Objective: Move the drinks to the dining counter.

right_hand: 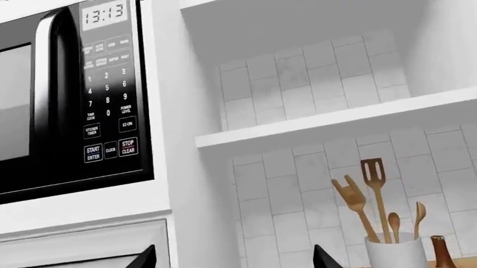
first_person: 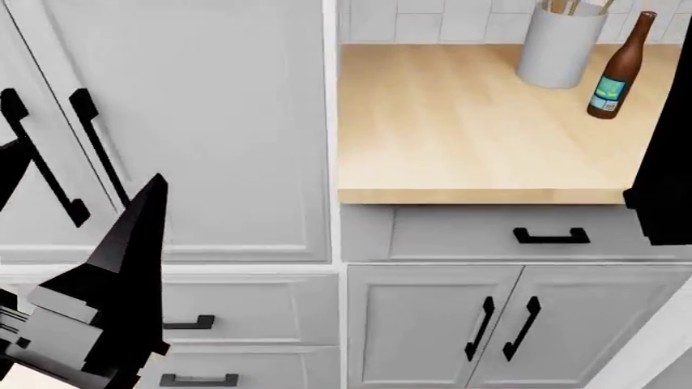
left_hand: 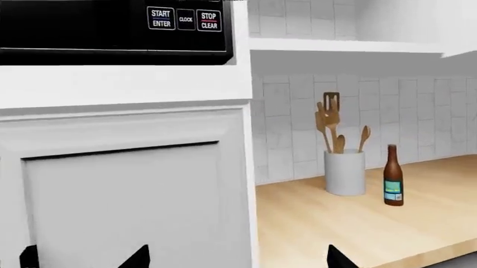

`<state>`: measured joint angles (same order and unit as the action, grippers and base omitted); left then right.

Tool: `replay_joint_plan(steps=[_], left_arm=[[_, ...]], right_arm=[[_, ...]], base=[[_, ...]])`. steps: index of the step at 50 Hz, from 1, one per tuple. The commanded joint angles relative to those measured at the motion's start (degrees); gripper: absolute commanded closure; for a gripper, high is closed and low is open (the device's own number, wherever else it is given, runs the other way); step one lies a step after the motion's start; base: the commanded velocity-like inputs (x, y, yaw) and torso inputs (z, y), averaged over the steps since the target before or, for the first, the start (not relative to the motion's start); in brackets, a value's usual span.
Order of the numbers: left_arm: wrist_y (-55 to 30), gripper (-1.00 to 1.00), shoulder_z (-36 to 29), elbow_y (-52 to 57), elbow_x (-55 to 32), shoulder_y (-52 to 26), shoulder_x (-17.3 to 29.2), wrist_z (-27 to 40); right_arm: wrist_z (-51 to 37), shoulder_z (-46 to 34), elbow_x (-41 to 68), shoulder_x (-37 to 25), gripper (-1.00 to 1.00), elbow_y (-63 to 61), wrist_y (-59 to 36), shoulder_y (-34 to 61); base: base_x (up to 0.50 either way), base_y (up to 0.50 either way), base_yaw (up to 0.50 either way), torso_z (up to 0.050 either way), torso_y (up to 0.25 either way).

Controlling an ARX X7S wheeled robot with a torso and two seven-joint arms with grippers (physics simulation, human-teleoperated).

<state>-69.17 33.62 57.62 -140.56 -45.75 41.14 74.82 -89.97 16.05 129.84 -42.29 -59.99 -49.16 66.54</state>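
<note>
My left gripper (first_person: 119, 243) hangs before the white cabinet doors (first_person: 194, 130), its dark fingers (first_person: 135, 223) apart and empty. In my left wrist view only the tips show. My right gripper (right_hand: 231, 257) shows just two black tips, spread wide, holding nothing. In the head view that arm is a dark slab cut off at the right edge. The brown glass bottle (first_person: 618, 69) stands upright on the butcher-block countertop (first_person: 465, 130), neck up, blue label toward me, just beside the white crock of wooden spoons (first_person: 557, 44) — near the tiled backsplash (left_hand: 417, 117). Bare wood lies between bottle and front edge. The microwave (right_hand: 67, 106) sits above.
</note>
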Motion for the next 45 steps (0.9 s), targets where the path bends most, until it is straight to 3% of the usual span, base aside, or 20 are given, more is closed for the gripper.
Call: replay_joint_plan(steps=[1, 21, 26, 35, 45], left_arm=[[-0.21, -1.00, -0.25, -0.03, 0.13, 0.03, -0.21, 0.05], [-0.31, -1.00, -0.08, 0.05, 0.01, 0.13, -0.54, 0.21], [-0.29, -1.00, -0.17, 0.03, -0.02, 0.04, -0.50, 0.27], [-0.62, -1.00, -0.07, -0.11, 0.05, 0.23, -0.72, 0.18], [-0.78, -1.00, 0.01, -0.25, 0.15, 0.21, -0.72, 0.13]], right_arm=[[0.00, -0.10, -0.21, 0.19, -1.00, 0.00, -0.29, -0.21], [0.00, -0.12, -0.28, 0.52, -1.00, 0.00, -0.84, -1.04], [0.01, -6.56, -3.17, -3.58, -1.00, 0.00, 1.87, -4.54], [3.25, -6.63, -9.46, -2.10, -1.00, 2.31, 1.07, -14.52], [1.96, -6.97, -7.65, -4.24, -1.00, 0.86, 3.34, -11.34]], base=[[0.33, -0.50, 0.00, 0.000, 0.000], [0.25, -0.50, 0.00, 0.000, 0.000], [0.09, -0.07, 0.00, 0.000, 0.000], [0.00, 0.00, 0.00, 0.000, 0.000], [0.16, -0.09, 0.00, 0.000, 0.000]])
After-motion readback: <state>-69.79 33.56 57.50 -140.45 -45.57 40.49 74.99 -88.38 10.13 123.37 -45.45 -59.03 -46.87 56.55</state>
